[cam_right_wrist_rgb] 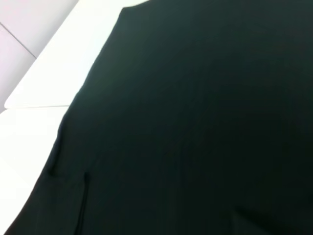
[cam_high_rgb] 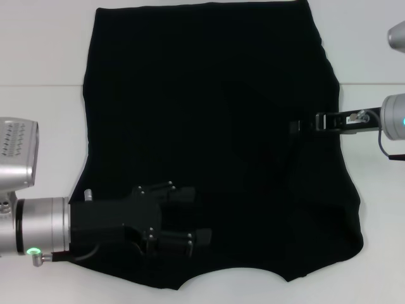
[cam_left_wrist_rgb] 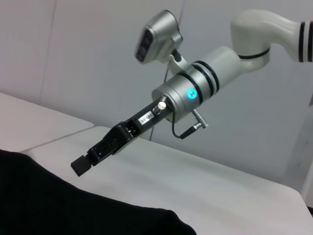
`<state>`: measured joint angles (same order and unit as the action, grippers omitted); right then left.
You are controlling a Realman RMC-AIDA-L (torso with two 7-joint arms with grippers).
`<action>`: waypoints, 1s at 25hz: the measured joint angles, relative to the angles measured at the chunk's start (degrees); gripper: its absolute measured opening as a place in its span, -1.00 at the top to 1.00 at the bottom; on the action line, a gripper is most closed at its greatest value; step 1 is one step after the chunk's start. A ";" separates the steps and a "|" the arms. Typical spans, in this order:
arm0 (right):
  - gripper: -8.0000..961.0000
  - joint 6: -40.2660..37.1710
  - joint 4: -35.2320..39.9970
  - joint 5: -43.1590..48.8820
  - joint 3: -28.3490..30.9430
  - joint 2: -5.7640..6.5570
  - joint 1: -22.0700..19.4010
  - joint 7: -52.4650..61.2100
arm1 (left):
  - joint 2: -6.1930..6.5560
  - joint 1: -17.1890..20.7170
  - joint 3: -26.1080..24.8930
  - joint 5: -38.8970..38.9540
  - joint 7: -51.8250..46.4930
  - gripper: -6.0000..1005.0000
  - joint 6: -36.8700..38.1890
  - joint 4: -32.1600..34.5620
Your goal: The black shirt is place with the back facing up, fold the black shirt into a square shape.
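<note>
Head view: I see the black shirt (cam_high_rgb: 215,139) spread flat on the white table (cam_high_rgb: 38,57), neckline nearest me. My left gripper (cam_high_rgb: 190,218) hovers over the near left part, fingers parted, holding nothing. My right gripper (cam_high_rgb: 297,125) reaches over the right edge; I cannot tell its opening.

Left wrist view: the right gripper (cam_left_wrist_rgb: 80,165) hangs just above the shirt (cam_left_wrist_rgb: 58,205).

Right wrist view: shirt (cam_right_wrist_rgb: 195,122) beneath, table (cam_right_wrist_rgb: 29,142) beside it.

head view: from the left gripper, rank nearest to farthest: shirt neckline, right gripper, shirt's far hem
1. Neckline of the black shirt, near edge, just beside the left gripper.
2. Right gripper, over the shirt's right side.
3. Far hem, at the shirt's far edge.
</note>
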<state>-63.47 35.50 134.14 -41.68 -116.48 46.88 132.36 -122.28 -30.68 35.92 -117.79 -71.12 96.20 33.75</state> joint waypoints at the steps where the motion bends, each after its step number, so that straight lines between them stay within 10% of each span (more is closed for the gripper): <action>1: 0.62 -0.09 0.04 -0.26 0.00 0.18 -0.04 0.02 | 0.07 -0.06 -0.19 0.04 -0.26 -0.86 0.08 0.00; 10: 0.24 -1.83 0.11 -1.35 0.21 1.14 -0.41 -0.82 | 0.25 -0.28 -1.21 0.41 -2.81 -0.86 -0.10 0.10; 18: -0.76 -13.06 0.07 -13.07 0.24 1.21 -5.09 -9.40 | 1.37 4.86 -2.59 -2.33 -10.90 -0.86 1.37 7.79; 25: -0.96 -13.04 -0.51 -16.28 0.30 0.21 -6.90 -12.62 | 2.48 7.02 -9.91 -9.43 -12.07 -0.86 1.42 12.32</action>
<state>-76.52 34.99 117.85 -41.38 -116.27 39.98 119.74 -119.80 -23.66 26.01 -127.22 -83.18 97.62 46.06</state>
